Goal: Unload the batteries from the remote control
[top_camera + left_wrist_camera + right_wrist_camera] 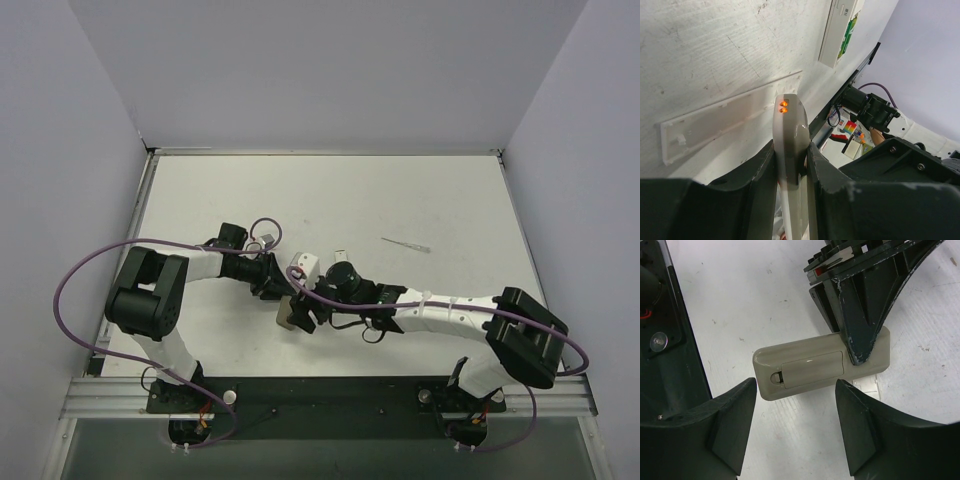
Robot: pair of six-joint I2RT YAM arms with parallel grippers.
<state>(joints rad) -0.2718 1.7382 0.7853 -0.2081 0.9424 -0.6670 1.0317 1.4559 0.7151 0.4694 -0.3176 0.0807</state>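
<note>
1. The slim tan-grey rectangular remote control point(805, 370) is held just over the white worktop point(765, 300), in the middle of the right wrist view. Its long axis runs from left to right there, a little tilted.
2. The left pincer point(790, 152) is closed on the remote control and clamps it edge-on between both fingers. In the right wrist view this grip sits on the right end of the bar.
3. The right pincer point(796, 425) is open and holds nothing. Its two fingers stand at the lower left and lower right, and the remote control lies just above the gap, across it.
4. The battery lid point(810, 369) faces the right wrist camera and is shut, so the batteries are hidden.
5. The small latch point(776, 378) is at the free left end. I judge the right pincer is the nearer one for opening it.
</note>
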